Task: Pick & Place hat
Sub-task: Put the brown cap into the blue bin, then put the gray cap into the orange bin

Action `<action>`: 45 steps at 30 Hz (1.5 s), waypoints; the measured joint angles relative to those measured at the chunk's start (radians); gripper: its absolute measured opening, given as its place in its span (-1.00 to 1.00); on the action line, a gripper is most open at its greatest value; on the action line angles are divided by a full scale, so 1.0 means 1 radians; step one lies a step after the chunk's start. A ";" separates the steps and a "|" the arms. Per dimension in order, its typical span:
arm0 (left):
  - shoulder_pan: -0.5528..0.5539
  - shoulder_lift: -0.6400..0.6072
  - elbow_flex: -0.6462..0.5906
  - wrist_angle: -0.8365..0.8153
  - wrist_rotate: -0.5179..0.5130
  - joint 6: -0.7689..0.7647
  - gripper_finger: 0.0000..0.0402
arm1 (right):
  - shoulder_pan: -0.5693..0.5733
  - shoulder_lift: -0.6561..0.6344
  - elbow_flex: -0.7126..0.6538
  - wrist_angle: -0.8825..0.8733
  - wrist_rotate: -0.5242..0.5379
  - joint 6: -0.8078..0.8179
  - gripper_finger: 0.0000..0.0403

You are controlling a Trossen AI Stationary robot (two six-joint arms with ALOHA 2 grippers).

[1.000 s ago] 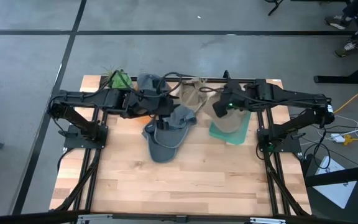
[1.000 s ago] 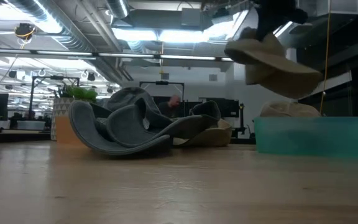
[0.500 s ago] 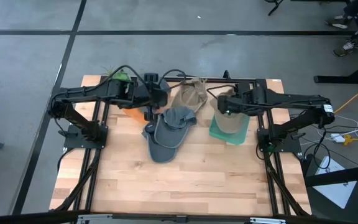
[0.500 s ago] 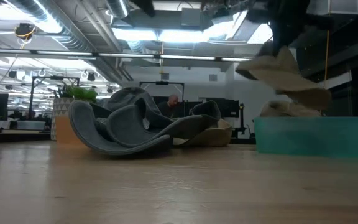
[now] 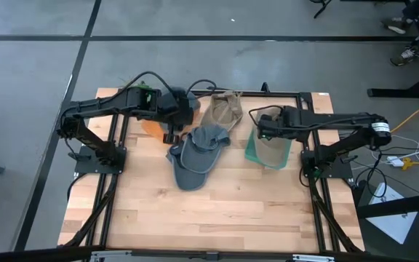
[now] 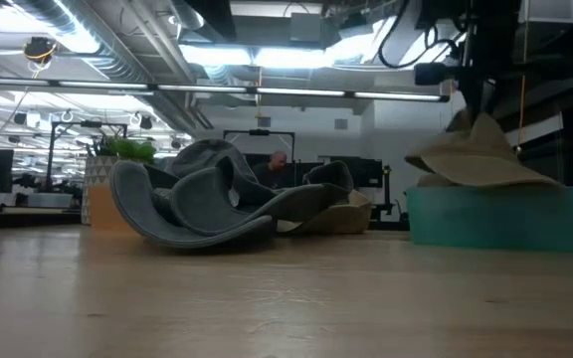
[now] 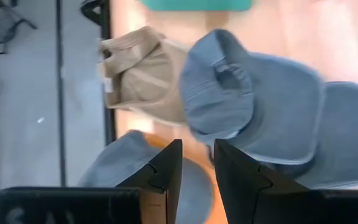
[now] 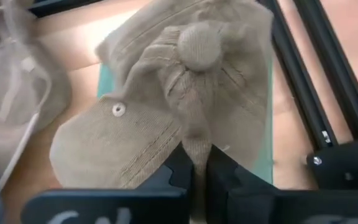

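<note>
My right gripper [image 8: 196,155] is shut on a tan corduroy cap [image 5: 270,143], which sits over the teal bin [image 6: 495,221] at the table's right. The bin's rim [image 8: 264,158] shows beside the cap. My left gripper [image 7: 196,157] hovers at the far left of the table, open by a narrow gap and holding nothing. Just beyond its fingers lie two grey caps [image 5: 197,151], one overlapping the other, flat on the table's middle. A second tan cap [image 5: 224,110] lies open side up by the far edge. My right gripper pinches a fold of the tan cap's crown [image 8: 194,134] between its two fingers, a little below the top button [image 8: 199,45]. The fingers come from above, pointing down. The crown is drawn up into a peak [image 6: 480,127], and the brim [image 6: 485,177] rests across the bin's top.
Another grey hat [image 7: 114,171] lies under my left arm by the far edge, next to an orange object [image 5: 151,128] and a green plant [image 5: 141,92]. Black frame rails [image 8: 319,68] run beside the bin. The near half of the table [image 5: 209,211] is bare wood.
My right gripper has come down with the tan cap: it hung well above the bin and now rests on the bin's top. My left gripper has drawn back from over the grey caps toward the far left edge. The grey caps have stayed where they were.
</note>
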 joint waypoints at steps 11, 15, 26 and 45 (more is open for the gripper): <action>0.004 0.000 0.000 -0.029 0.057 0.001 -0.57 | -0.140 0.006 -0.010 -0.024 0.040 -0.002 -0.87; 0.004 0.000 0.000 -0.034 0.057 0.004 -0.57 | -0.178 0.006 -0.010 -0.008 0.050 -0.020 -0.87; 0.007 0.000 0.000 -0.041 0.057 0.004 -0.57 | -0.204 0.013 -0.010 -0.003 0.035 -0.097 -0.69; 0.085 0.000 0.000 -0.056 0.082 -0.007 -0.58 | -0.181 0.013 0.112 0.065 0.034 -0.425 0.22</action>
